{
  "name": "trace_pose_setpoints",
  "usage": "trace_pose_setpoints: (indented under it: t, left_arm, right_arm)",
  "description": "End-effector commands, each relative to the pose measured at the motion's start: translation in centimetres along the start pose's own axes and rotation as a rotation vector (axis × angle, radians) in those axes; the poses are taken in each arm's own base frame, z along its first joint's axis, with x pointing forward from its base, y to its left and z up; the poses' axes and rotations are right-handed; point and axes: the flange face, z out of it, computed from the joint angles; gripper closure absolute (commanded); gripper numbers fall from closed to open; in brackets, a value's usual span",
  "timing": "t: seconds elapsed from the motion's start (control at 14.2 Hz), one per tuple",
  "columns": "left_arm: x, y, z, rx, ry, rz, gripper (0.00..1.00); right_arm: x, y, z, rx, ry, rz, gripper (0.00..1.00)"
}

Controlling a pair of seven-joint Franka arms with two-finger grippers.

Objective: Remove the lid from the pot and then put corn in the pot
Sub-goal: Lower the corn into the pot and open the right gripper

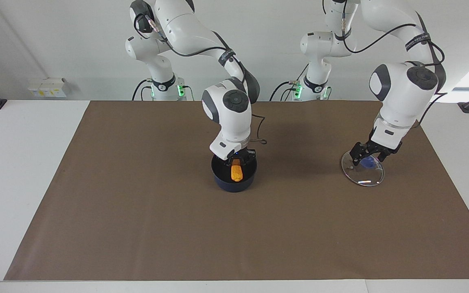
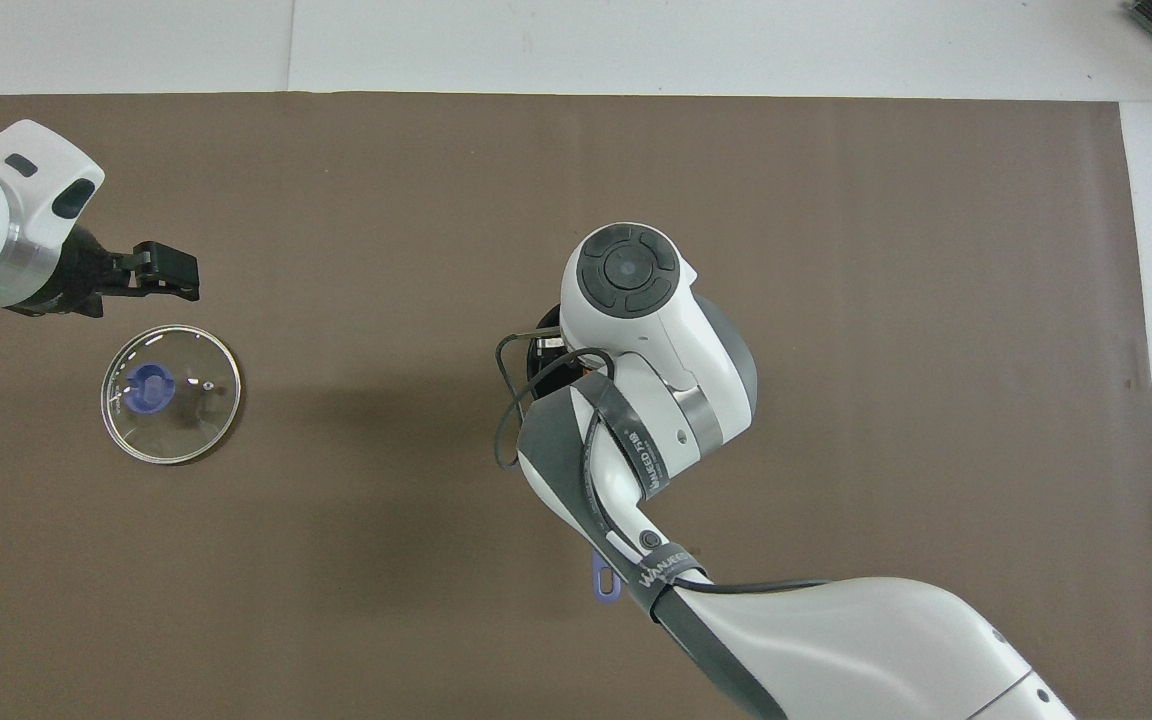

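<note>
The dark blue pot [image 1: 234,185] stands in the middle of the mat. The orange corn [image 1: 237,173] leans inside it, its upper end right at my right gripper [image 1: 237,157], which hangs just over the pot's mouth. In the overhead view the right arm hides the pot except the handle's end [image 2: 604,581]. The glass lid [image 1: 364,175] [image 2: 171,393] lies flat on the mat toward the left arm's end, blue knob up. My left gripper [image 1: 368,156] [image 2: 121,285] hovers open well above the mat, holding nothing.
A brown mat [image 1: 136,203] covers most of the white table. A loop of black cable [image 1: 261,141] hangs from the right wrist beside the pot. A small white box [image 1: 47,87] sits by the wall near the right arm's base.
</note>
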Motion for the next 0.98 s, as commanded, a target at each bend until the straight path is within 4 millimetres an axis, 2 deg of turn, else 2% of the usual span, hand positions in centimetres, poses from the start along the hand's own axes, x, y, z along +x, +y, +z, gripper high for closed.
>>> trace_pose_setpoints:
  t: [0.0,0.21,0.28,0.42,0.63,0.91]
  left_arm:
    - [-0.5,0.5,-2.5,-0.004,-0.051,0.034,0.0]
    - [-0.9,-0.5,-5.1,0.005,-0.08,0.124,0.0]
    - [-1.0,-0.9,-5.5,0.007,-0.089,0.123,0.0]
    - [-1.2,-1.2,-6.1,0.011,-0.095,0.118,0.0]
    - [-1.6,-1.3,-6.6,0.007,-0.095,0.121,0.0]
    - [-1.7,-1.4,-7.1,0.006,-0.091,0.144,0.0]
  right_arm:
    - [-0.4,0.6,-0.4,0.014,0.014,-0.024,0.0]
    - [-0.1,0.8,-1.1,0.0,0.031,-0.03,0.0]
    - [0.1,1.2,-2.0,0.005,0.044,-0.022,0.0]
    - [0.5,2.4,-5.1,0.023,0.083,-0.006,0.0]
    - [1.4,6.8,-10.4,0.036,0.15,0.046,0.0]
    - [1.7,12.4,-15.2,0.0,0.176,0.073,0.0]
